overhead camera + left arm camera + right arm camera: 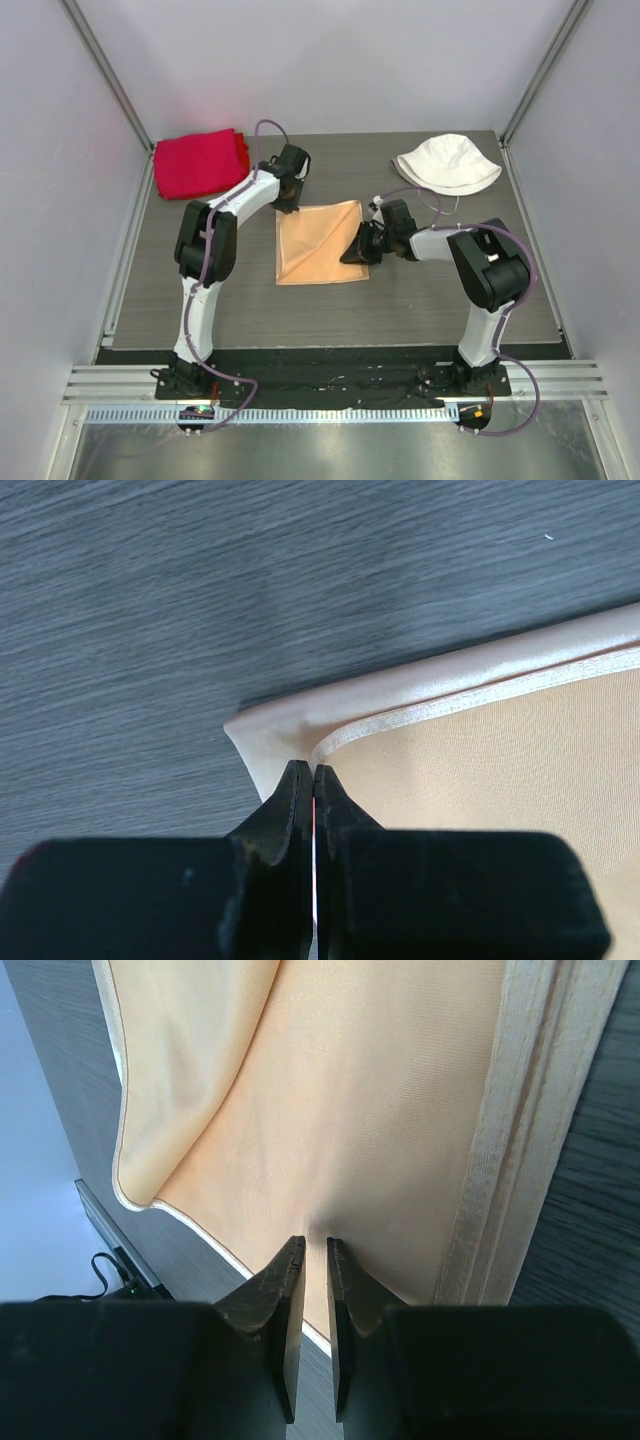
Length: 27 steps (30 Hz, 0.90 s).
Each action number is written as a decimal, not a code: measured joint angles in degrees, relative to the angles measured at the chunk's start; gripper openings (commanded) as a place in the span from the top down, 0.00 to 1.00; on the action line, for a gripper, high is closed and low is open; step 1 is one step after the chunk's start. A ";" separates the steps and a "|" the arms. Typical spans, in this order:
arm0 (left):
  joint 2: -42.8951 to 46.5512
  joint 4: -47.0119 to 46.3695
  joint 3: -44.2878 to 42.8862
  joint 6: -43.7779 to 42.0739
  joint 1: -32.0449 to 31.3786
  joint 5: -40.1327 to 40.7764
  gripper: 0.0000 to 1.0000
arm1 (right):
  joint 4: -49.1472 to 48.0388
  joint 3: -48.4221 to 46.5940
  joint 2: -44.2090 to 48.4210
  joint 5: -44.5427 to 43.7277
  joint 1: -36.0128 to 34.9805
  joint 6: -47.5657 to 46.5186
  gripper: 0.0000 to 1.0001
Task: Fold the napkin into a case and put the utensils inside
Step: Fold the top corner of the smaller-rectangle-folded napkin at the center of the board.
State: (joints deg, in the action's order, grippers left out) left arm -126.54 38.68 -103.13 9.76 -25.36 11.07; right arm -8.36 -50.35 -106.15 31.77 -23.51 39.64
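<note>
so the napkin (pixel 312 250) sits part-folded between both pincers, left gripper (pixel 313 770) squeezed tight on its corner, right gripper (pixel 315 1242) resting on its flat surface at the tips

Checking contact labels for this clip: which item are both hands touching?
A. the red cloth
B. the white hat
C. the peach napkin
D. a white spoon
C: the left hand is pinched shut on the far left corner of the napkin and the right hand only touches its top, inside its right edge, while the red cloth and the white hat lie apart at the far corners, untouched.
</note>
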 measured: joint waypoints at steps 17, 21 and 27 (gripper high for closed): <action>-1.84 0.63 -2.71 0.00 0.98 1.44 1.00 | -0.70 -0.04 -0.39 0.76 0.00 0.04 0.72; -2.78 0.85 -2.71 -0.02 1.25 1.84 1.00 | 0.96 -1.51 -0.39 1.07 0.00 -0.17 0.60; -3.17 1.11 -2.71 0.00 1.51 1.95 1.00 | 6.32 -8.44 -0.37 -0.20 0.02 -1.60 0.43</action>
State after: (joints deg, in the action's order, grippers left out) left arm -129.71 39.79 -105.84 9.76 -23.86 13.02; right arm -2.04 -58.78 -106.52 31.57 -23.49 38.04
